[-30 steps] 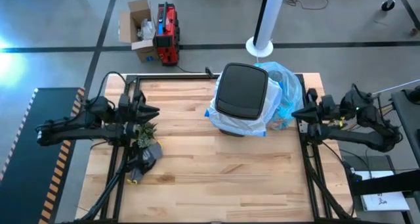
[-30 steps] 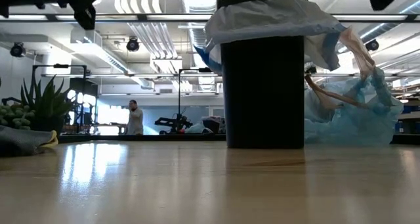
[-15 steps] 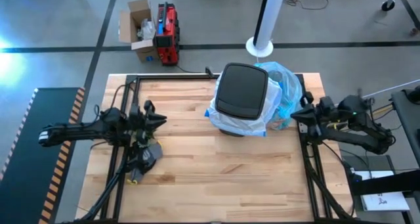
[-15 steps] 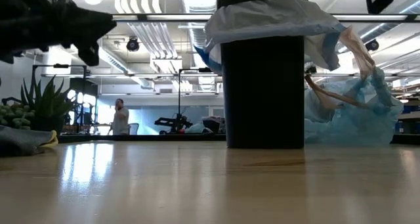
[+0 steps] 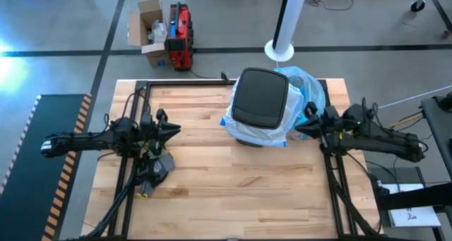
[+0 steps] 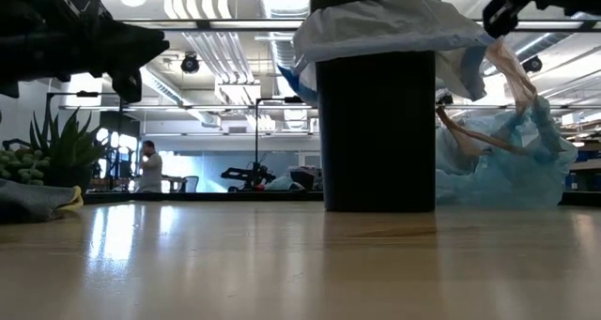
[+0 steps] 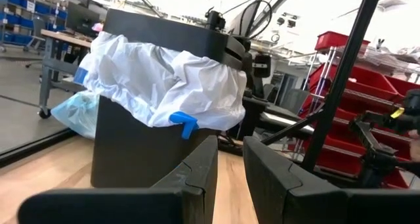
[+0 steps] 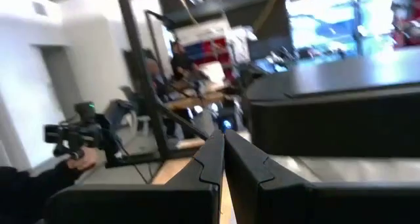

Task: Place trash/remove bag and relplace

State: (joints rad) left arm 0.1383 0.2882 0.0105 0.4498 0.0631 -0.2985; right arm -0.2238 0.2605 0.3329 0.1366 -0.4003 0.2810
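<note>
A black bin (image 5: 260,98) with a closed lid stands at the table's far middle, and a white liner (image 7: 170,86) is draped over its rim. The light-blue bag (image 5: 308,91) sits bulging on the table behind the bin, to the right. Brown trash pieces (image 6: 467,137) show through its side. My left gripper (image 5: 174,128) hovers at the table's left, pointing level at the bin. Its fingers (image 7: 203,168) stand a little apart with nothing between them. My right gripper (image 5: 298,130) is shut and hovers just right of the bin, pointing at it, with nothing in it.
A small green plant (image 6: 56,146) and a dark grey bundle (image 5: 157,167) lie under my left arm, near the left edge. Bare wood spreads across the near half of the table (image 5: 240,191). A person (image 6: 148,165) walks far off in the room behind.
My left gripper has come down and moved slightly toward the bin, then held still. My right gripper has moved toward the table's left, up to the bin, sinking and tipping up toward level. The bin and the blue bag have stayed put.
</note>
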